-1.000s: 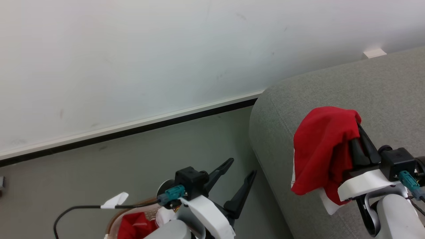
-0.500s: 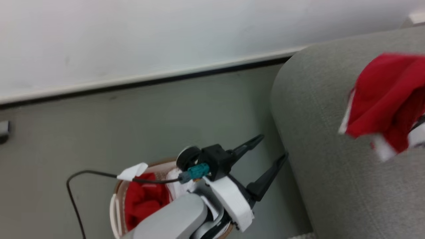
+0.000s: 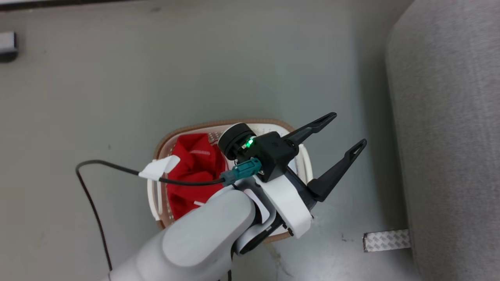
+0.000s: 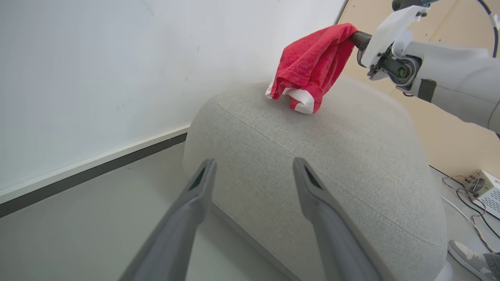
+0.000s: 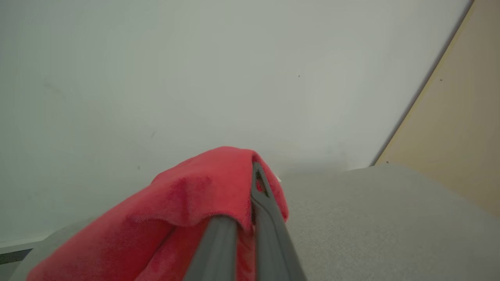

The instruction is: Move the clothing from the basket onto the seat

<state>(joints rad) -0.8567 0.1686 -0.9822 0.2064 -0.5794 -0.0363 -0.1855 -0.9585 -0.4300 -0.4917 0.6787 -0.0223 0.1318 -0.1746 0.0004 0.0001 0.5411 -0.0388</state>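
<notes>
A robot test room is posing as a corner of a home.
A bare white wall (image 4: 78,78) and dark skirting (image 4: 90,168) are meeting a plain grey floor (image 3: 195,70), a beige partition panel (image 4: 449,128) is closing one side, and a small vented box (image 4: 484,191) is trailing loose wires (image 4: 455,180) across the floor; a grey upholstered seat (image 4: 332,164) and a laundry basket (image 3: 203,125) are supplying the domestic touch.

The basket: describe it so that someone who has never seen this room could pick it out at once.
Find the large grey seat at the head view's right. On the floor to its left, partly covered by the arm of the open left pincer, stands the basket. It is rounded and cream-white with perforated walls; its brown rim band and the red clothing inside set it apart.
</notes>
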